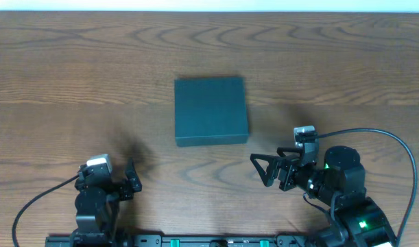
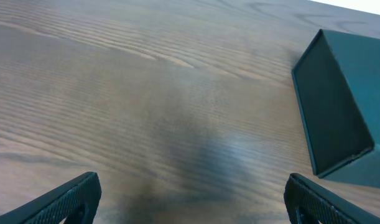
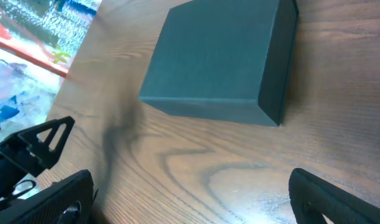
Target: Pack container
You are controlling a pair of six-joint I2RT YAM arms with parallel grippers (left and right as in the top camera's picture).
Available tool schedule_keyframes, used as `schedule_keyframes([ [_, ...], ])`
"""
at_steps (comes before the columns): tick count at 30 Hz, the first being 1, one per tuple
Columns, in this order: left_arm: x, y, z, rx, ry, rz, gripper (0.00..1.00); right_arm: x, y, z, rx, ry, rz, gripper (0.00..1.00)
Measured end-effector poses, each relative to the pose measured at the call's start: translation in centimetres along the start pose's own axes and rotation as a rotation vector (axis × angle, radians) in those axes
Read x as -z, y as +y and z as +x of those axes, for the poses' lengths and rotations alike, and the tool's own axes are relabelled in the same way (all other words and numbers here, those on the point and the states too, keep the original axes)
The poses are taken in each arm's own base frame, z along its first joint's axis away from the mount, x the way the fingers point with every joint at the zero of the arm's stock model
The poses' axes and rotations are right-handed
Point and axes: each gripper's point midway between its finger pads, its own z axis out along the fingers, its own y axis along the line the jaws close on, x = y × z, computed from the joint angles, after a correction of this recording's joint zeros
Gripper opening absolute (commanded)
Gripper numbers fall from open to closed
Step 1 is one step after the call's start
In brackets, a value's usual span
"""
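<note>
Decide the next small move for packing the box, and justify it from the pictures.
Probably bring the right gripper forward to the box to open it: the box lies shut, and this gripper is open, empty and nearer than the left gripper.

The dark green square container [image 1: 210, 110] lies closed, flat, mid-table

Brown wood-grain table [image 1: 72, 62]. Carries one dark green matte square box [image 1: 210, 110], lying flat near the middle, seemingly closed on top.
</note>
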Motion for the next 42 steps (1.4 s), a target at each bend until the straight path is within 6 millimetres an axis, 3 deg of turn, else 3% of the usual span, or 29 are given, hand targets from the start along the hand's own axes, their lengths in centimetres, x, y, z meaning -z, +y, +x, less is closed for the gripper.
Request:
schedule_keyframes([
  [3,-0.9,0.2,0.9,-0.001,0.005,-0.01,0.95,0.0,0.0,0.0,0.0,0.0,0.0,0.99],
  [34,-0.9,0.4,0.6,0.0,-0.006,-0.022,0.95,0.0,0.0,0.0,0.0,-0.001,0.0,0.99],
  [42,-0.9,0.4,0.6,0.0,-0.005,-0.022,0.95,2.9,2.3,-1.3,0.075,-0.133,-0.07,0.99],
])
